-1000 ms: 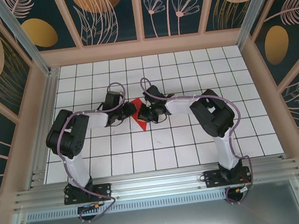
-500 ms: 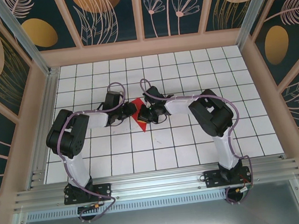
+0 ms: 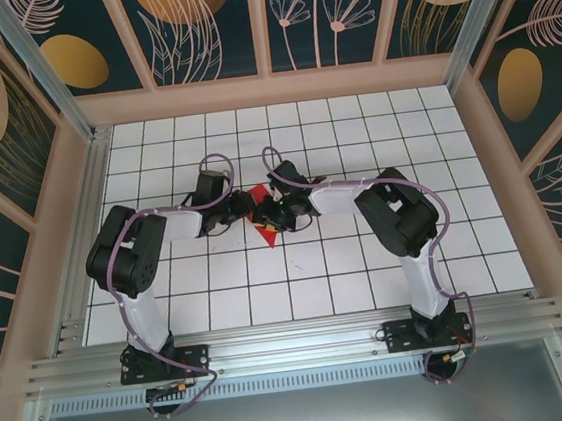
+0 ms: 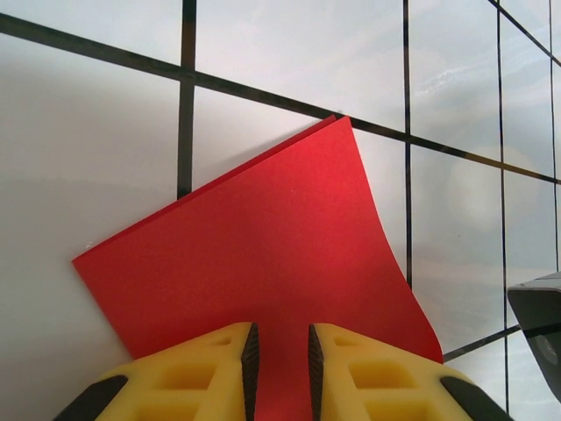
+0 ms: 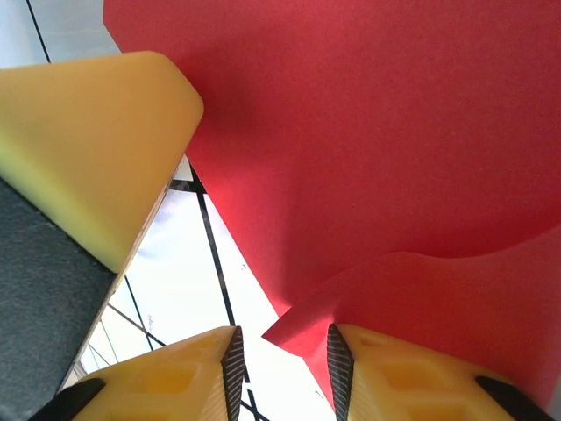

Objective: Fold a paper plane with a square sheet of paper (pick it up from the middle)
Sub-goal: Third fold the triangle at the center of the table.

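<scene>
The square sheet of paper (image 3: 264,230) is a folded red shape lying on the white grid table between the two grippers. In the left wrist view the red paper (image 4: 263,237) lies flat with a layered edge, and its right edge curls up. My left gripper (image 4: 280,338) sits low over it, jaws a narrow gap apart, red showing through the gap. My right gripper (image 5: 282,346) is open. A lifted corner flap of the paper (image 5: 368,132) touches its right pad (image 5: 337,368). From above, the left gripper (image 3: 248,206) and right gripper (image 3: 271,214) nearly meet.
A yellow finger of the left gripper (image 5: 96,140) stands close at the upper left of the right wrist view. A dark part of the right arm (image 4: 539,316) shows at the left wrist view's right edge. The table (image 3: 367,262) is walled by a wooden frame (image 3: 278,90).
My right gripper has opened from shut, letting go of the paper flap. The two grippers have closed in slightly, hiding the paper's middle from above. The left jaws kept the same gap.
</scene>
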Robot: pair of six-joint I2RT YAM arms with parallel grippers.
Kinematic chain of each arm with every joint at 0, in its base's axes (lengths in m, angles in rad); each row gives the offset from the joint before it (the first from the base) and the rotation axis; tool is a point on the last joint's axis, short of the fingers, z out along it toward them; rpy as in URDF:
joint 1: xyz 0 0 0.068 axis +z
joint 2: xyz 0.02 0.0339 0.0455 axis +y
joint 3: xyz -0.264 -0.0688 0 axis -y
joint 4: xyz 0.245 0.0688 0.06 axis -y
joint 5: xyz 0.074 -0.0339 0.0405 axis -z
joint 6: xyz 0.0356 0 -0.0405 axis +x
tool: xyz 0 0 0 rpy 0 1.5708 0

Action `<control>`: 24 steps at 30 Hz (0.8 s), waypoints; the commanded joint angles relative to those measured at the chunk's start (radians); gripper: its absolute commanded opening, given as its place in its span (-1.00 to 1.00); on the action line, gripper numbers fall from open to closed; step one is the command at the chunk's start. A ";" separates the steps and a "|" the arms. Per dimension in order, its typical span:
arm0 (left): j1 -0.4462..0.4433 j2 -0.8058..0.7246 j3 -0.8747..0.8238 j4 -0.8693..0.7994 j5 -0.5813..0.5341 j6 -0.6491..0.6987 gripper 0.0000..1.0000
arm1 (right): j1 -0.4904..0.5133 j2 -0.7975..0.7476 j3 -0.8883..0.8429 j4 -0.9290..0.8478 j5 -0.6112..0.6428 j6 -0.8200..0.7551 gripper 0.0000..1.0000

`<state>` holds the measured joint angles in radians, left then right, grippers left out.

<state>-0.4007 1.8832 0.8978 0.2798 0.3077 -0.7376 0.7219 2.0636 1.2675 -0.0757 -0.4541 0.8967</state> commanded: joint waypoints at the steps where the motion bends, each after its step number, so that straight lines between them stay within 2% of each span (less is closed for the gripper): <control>1: 0.006 -0.055 0.007 -0.029 0.002 -0.014 -0.50 | 0.007 0.032 0.004 -0.010 0.024 -0.012 -0.29; 9: 0.019 -0.106 -0.037 -0.027 0.044 -0.038 -0.48 | 0.003 0.033 -0.020 0.026 0.018 -0.004 -0.50; 15: 0.019 -0.112 -0.071 -0.011 0.087 -0.042 -0.48 | 0.002 0.031 -0.032 0.045 0.008 -0.005 -0.58; 20: 0.019 -0.120 -0.103 0.000 0.122 -0.038 -0.48 | -0.001 0.032 -0.039 0.050 0.008 -0.005 -0.85; 24: 0.019 -0.117 -0.114 -0.008 0.134 -0.023 -0.48 | -0.003 0.032 -0.039 0.050 0.004 -0.005 -0.92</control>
<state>-0.3904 1.7901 0.7933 0.2653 0.4114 -0.7681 0.7216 2.0674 1.2427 -0.0345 -0.4469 0.8967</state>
